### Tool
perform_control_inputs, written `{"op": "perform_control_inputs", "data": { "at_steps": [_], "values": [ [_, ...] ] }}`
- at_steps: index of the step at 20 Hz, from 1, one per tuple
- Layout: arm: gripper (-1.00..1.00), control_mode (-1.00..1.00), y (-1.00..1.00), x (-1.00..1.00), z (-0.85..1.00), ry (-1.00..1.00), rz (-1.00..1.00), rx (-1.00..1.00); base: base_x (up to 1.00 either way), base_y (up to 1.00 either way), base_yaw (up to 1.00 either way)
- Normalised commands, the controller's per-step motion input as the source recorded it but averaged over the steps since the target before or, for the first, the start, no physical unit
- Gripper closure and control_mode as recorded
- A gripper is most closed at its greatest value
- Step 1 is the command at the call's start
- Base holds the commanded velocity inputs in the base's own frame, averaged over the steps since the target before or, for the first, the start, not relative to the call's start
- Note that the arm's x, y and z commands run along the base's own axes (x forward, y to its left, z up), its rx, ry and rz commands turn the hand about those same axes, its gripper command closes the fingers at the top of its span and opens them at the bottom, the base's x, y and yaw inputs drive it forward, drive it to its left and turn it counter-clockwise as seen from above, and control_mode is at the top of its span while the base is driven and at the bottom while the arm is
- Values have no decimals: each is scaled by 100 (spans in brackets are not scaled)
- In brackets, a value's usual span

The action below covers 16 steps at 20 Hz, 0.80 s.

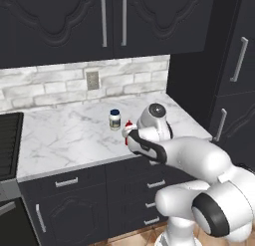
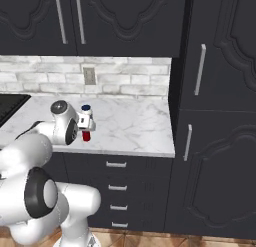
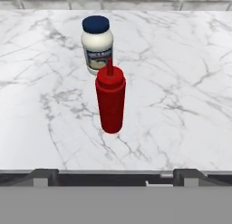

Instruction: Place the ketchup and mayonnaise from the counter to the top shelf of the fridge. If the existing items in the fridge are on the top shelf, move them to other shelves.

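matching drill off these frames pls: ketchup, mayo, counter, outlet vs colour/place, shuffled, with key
Column 1:
1. ketchup
2. mayonnaise
3. counter
4. wall outlet

Column 2:
A. white jar with dark blue lid, standing behind the red bottle in the hand view
B. set in the pale brick backsplash
C. white marble with grey veins
D. slim red bottle, upright, nearest the hand camera

Pairs: 1-D, 2-A, 3-C, 4-B
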Motion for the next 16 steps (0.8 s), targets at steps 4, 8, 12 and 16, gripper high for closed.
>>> {"op": "perform_control_inputs", "data": {
  "at_steps": [4,8,12,16],
  "values": [
    [-100,-100,0,25,-2,-3,0,0,0,0,0],
    [-100,-100,0,21,0,-4,0,0,0,0,0],
    [-100,-100,2,16,0,-4,0,0,0,0,0],
    [-100,-100,8,8,0,-3,0,0,0,0,0]
  ]
}}
